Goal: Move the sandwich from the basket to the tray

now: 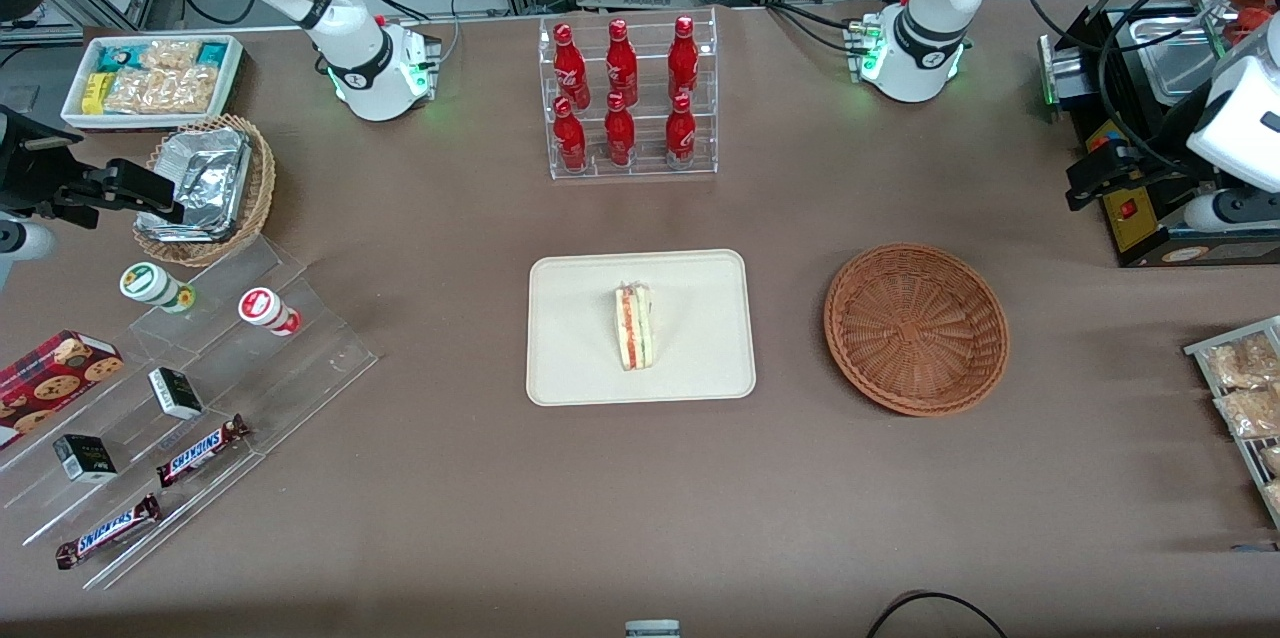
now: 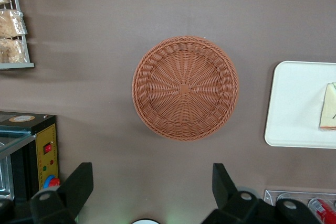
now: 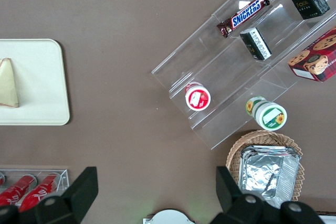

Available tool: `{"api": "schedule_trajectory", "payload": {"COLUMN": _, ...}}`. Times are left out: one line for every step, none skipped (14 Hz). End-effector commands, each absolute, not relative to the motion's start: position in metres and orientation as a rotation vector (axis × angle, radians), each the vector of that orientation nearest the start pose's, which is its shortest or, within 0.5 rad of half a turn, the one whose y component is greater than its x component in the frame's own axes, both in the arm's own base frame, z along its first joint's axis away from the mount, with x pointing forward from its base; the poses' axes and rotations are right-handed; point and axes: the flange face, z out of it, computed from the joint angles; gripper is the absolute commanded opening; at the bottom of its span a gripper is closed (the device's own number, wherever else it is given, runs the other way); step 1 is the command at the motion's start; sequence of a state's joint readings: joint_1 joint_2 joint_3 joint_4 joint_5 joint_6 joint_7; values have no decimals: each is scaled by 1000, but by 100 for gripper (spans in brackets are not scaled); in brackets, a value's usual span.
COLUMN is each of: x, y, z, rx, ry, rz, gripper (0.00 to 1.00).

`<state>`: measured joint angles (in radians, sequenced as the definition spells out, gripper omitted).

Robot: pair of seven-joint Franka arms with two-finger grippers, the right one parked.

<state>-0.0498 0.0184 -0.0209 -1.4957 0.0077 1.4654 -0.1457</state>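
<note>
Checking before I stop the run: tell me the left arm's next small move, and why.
Probably none beyond staying clear. The sandwich already lies on the tray, the basket holds nothing, and the open hand hangs above the table beside the basket, gripping nothing.

The pincer [image 2: 149, 192] hung open above the bench beside the empty basket [image 1: 916, 328], nothing beneath its fingers. Bare bench [image 1: 790, 318] separated basket from tray [image 1: 690, 368]; the bottle rack [image 1: 630, 98] stood well apart.

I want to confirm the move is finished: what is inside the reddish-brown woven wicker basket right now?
Nothing: the round reddish-brown wicker basket shows bare weave, nothing hidden. The triangular sandwich lies on the cream rectangular tray. The left gripper hovers above the table beside the basket, fingers open.
</note>
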Motion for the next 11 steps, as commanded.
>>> {"api": "schedule_trajectory", "payload": {"x": 544, "y": -35, "z": 648, "rx": -3139, "ry": -62, "rz": 77, "gripper": 100}}
{"api": "schedule_trajectory", "payload": {"x": 543, "y": -36, "z": 647, "rx": -3133, "ry": -46, "rz": 100, "gripper": 100}}
{"api": "schedule_trajectory", "payload": {"x": 542, "y": -35, "z": 647, "rx": -3133, "ry": -46, "rz": 108, "gripper": 100}}
{"api": "schedule_trajectory", "payload": {"x": 542, "y": -34, "z": 646, "rx": -3129, "ry": -46, "rz": 112, "gripper": 100}}
{"api": "schedule_trajectory", "payload": {"x": 542, "y": -32, "z": 646, "rx": -3126, "ry": -49, "rz": 114, "gripper": 100}}
{"api": "schedule_trajectory", "payload": {"x": 544, "y": -31, "z": 643, "rx": -3125, "ry": -45, "rz": 121, "gripper": 100}}
{"api": "schedule_trajectory", "payload": {"x": 545, "y": -29, "z": 638, "rx": -3124, "ry": -23, "rz": 138, "gripper": 100}}
{"api": "schedule_trajectory", "payload": {"x": 546, "y": -29, "z": 634, "rx": -3122, "ry": -14, "rz": 150, "gripper": 100}}
{"api": "schedule_trajectory", "payload": {"x": 547, "y": -29, "z": 631, "rx": -3121, "ry": -14, "rz": 159, "gripper": 100}}
{"api": "schedule_trajectory", "payload": {"x": 547, "y": -29, "z": 632, "rx": -3122, "ry": -11, "rz": 157, "gripper": 100}}
{"api": "schedule_trajectory", "payload": {"x": 546, "y": -28, "z": 633, "rx": -3122, "ry": -14, "rz": 157, "gripper": 100}}
